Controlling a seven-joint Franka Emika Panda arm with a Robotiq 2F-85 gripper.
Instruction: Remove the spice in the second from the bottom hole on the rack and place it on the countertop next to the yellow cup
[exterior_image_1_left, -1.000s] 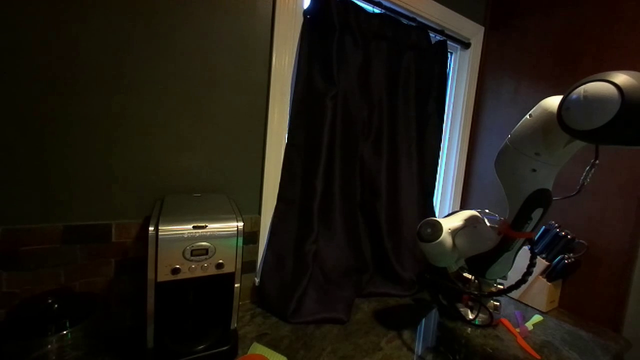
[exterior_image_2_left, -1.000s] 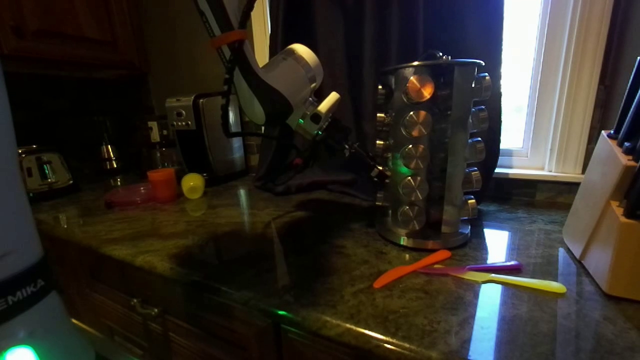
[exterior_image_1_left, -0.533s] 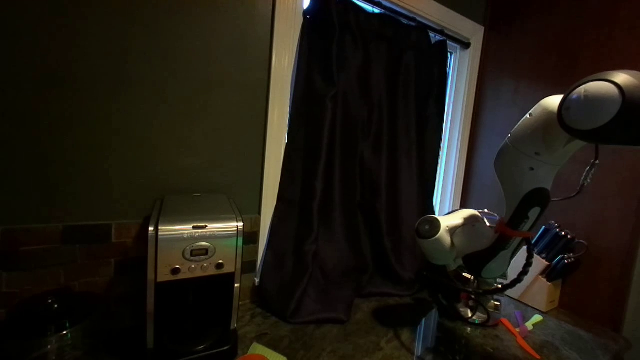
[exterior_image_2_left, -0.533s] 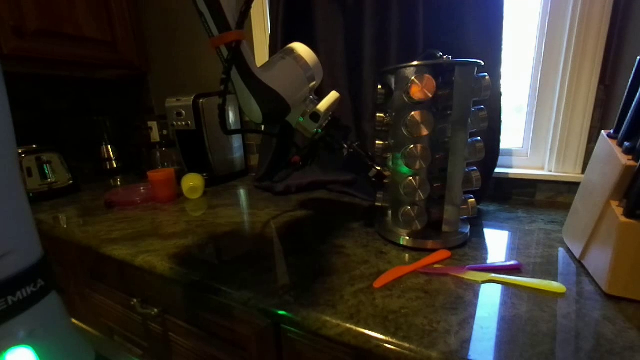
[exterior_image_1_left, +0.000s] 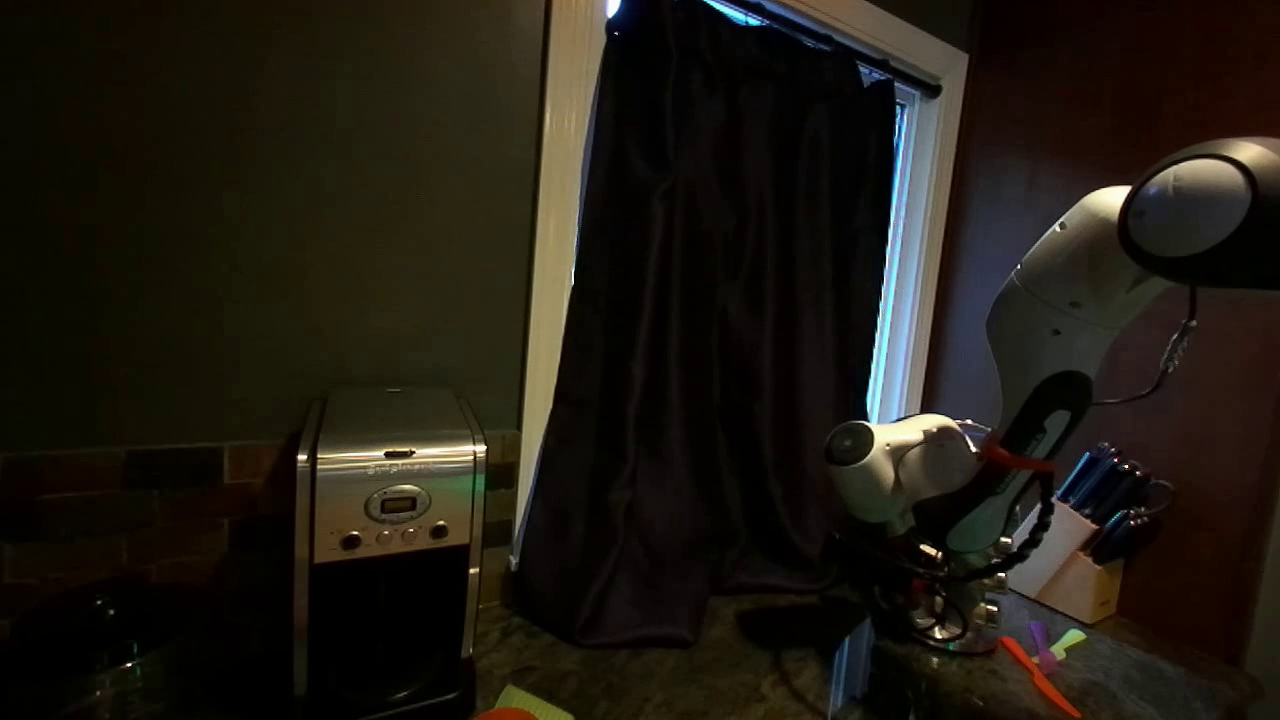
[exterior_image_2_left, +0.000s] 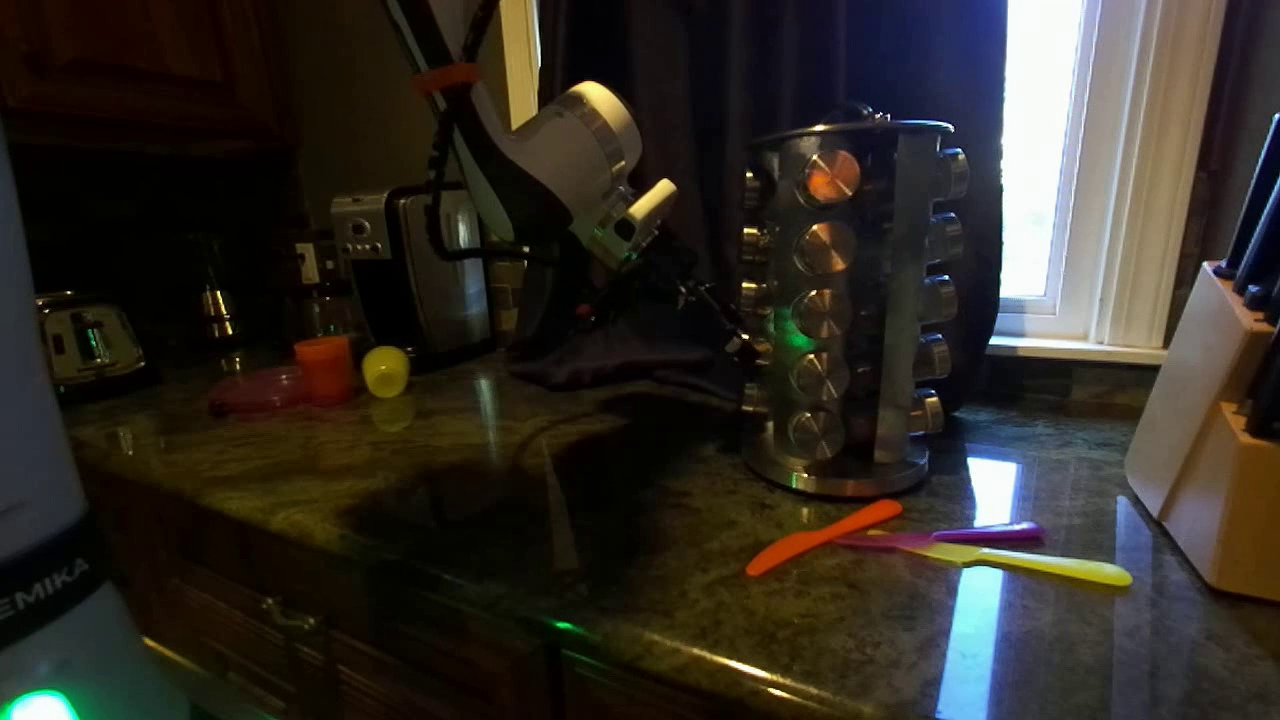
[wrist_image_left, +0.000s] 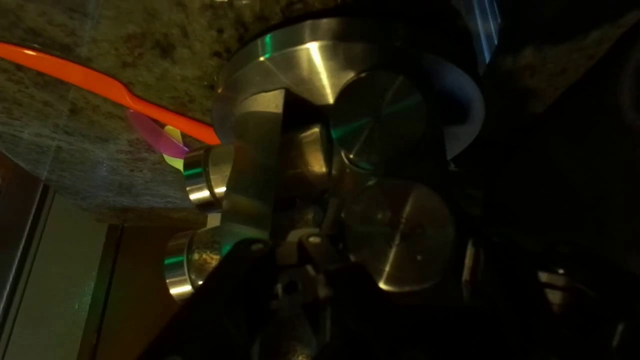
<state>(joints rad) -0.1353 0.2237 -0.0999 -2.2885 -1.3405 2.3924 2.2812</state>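
The rack (exterior_image_2_left: 905, 300) is a round shiny silver metal stand with columns of silver-lidded jars, upright on the dark countertop (exterior_image_2_left: 640, 580). It also shows in an exterior view (exterior_image_1_left: 965, 645), partly behind the arm, and in the wrist view (wrist_image_left: 300, 75). The second-from-bottom spice jar shows its round lid (wrist_image_left: 400, 235) large in the wrist view, below the bottom lid (wrist_image_left: 380, 120). My gripper (wrist_image_left: 405, 265) has its dark fingers on both sides of that lid and appears shut on it; fingertips are hard to see. The gripper (exterior_image_2_left: 738, 345) is at the rack's side. The yellow cup (exterior_image_2_left: 386, 372) stands apart from the rack.
An orange cup (exterior_image_2_left: 326, 370) and pink plate (exterior_image_2_left: 250, 392) are beside the yellow cup. Orange (exterior_image_2_left: 820, 540), purple (exterior_image_2_left: 990, 533) and yellow (exterior_image_2_left: 1040, 565) knives lie before the rack. A knife block (exterior_image_2_left: 1200, 450), coffee maker (exterior_image_2_left: 440, 260) and curtain (exterior_image_2_left: 640, 360) are around.
The arm and gripper have moved a little to the left in both exterior views. The rack has slid slightly left with them and stays upright. The cups and knives have not moved.
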